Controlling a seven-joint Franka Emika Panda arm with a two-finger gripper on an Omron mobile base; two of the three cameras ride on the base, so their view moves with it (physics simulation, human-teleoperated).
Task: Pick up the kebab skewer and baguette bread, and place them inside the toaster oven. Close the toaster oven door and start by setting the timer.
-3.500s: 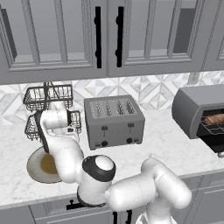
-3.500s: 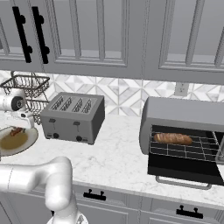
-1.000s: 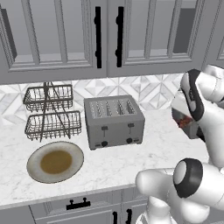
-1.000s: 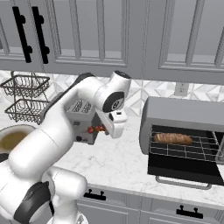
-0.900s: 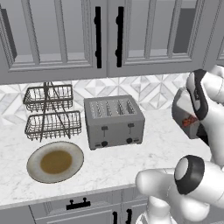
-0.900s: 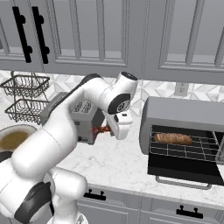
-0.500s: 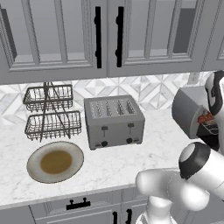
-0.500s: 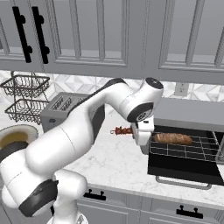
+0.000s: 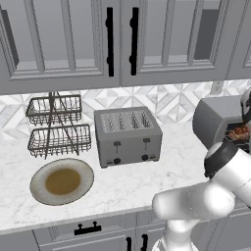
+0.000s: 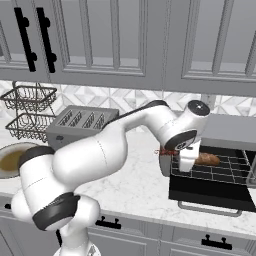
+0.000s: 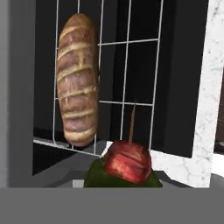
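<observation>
Kebab skewer [image 11: 128, 162]: held at the gripper, at the mouth of the toaster oven; in the hand view a red chunk over a green one, with the thin stick pointing out past them toward the wire rack. In the right base view its red end [image 10: 161, 151] pokes out beside the oven's left wall.
Gripper [image 10: 185, 161]: pinching the kebab skewer, reached in at the left part of the open oven front, just over the rack.
Baguette bread [image 10: 207, 159]: lying on the wire rack inside the oven, golden-brown with a scored crust; in the hand view [image 11: 77, 106] it sits apart from the skewer, to one side of it.
Toaster oven [image 10: 227, 131]: grey box at the right end of the desk, front cavity dark and open.
Toaster oven door [image 10: 212, 192]: swung down flat in front of the cavity, pale bar handle along its front edge.
Wire rack [image 11: 127, 72]: pale grid carrying the bread.
Four-slot toaster [image 9: 127, 135]: on the desk, left of the oven, well apart from it.
Plate [image 9: 62, 181]: round, brown-centred, near the desk's front edge, left of the toaster.
Wire basket stand [image 9: 58, 125]: two tiers, behind the plate against the tiled wall.
Desk [image 9: 122, 184]: white marble top.
</observation>
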